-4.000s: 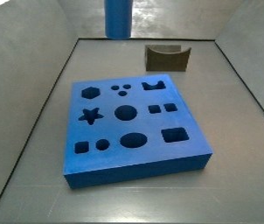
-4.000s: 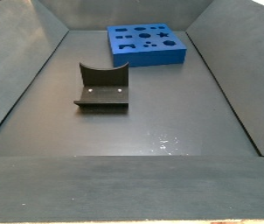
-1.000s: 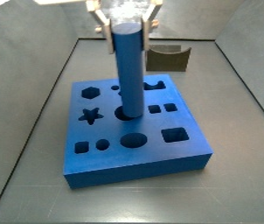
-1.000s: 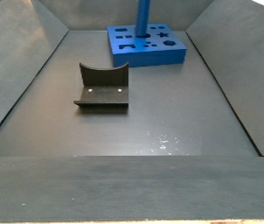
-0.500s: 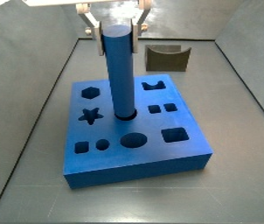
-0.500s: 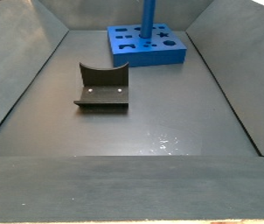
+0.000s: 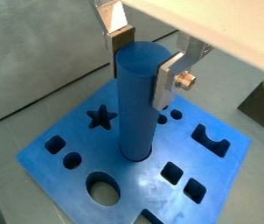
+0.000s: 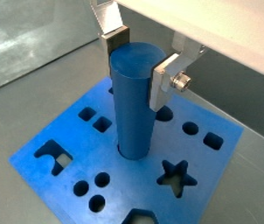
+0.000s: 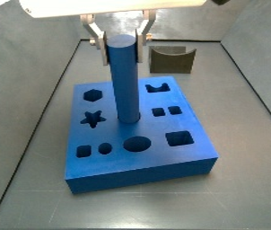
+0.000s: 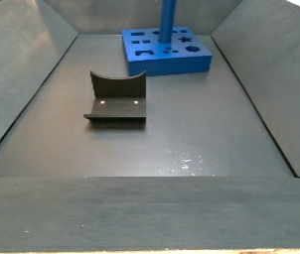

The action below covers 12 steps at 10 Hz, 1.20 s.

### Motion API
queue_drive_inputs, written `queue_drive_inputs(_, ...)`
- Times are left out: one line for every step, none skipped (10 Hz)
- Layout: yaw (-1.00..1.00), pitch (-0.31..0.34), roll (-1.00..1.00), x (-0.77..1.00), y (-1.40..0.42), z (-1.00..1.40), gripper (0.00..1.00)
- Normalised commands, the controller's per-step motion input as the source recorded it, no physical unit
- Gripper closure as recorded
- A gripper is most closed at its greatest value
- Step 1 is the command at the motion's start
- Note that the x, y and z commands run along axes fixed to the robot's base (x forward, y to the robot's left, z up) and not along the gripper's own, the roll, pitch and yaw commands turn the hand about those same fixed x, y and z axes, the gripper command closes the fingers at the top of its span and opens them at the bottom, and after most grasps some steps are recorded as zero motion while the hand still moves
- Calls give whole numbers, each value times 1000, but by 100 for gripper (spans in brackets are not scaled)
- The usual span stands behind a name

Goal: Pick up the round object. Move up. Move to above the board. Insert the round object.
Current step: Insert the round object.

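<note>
The gripper (image 9: pixel 122 30) hangs straight down over the middle of the board (image 9: pixel 192 162), its two silver fingers (image 7: pixel 170 83) flanking the top of the round object (image 9: pixel 125 76). The plates sit right against the rod's upper end on opposite sides, though whether the pads actually press it or stand a hair off is hard to tell from these angles. The rod stands upright on the board, its lower end seated in the round cut-out at the board's centre.

Both wrist views look down along the rod (image 8: pixel 135 101) and show its foot inside that hole, with the star, squares and small circles of the board (image 7: pixel 70 184) spread around it; the fingers (image 8: pixel 165 80) appear at the rod's top.

A side view shows what the wrist views miss: the dark brown notched block (image 10: pixel 114 97) lying on the floor well away from the board (image 10: pixel 180 65). There the rod (image 10: pixel 168 22) rises out of the frame's top, so the gripper is out of sight.
</note>
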Motion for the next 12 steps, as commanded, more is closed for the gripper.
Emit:
queue_drive_inputs(-160, 0, 20, 0, 0, -1000, 100)
queue_drive_inputs(-234, 0, 0, 0, 0, -1000, 100)
queue_drive_inputs(-229, 0, 0, 40, -46, -1000, 100)
queue_drive_inputs(-191, 0, 0, 146, -94, -1000, 100)
queue_drive_inputs(-157, 0, 0, 191, -109, -1000, 100)
queue_drive_inputs(-120, 0, 0, 263, -114, -1000, 100)
queue_drive_inputs(-106, 0, 0, 280, -120, -1000, 100)
queue_drive_inputs(-86, 0, 0, 306, -129, -1000, 100)
queue_drive_inputs(-69, 0, -111, 317, -74, -1000, 100)
queue_drive_inputs(0, -23, -106, 0, 0, -40, 100)
queue_drive_inputs(0, 0, 11, 0, 0, 0, 100)
queue_drive_inputs(0, -37, 6, 0, 0, -57, 100)
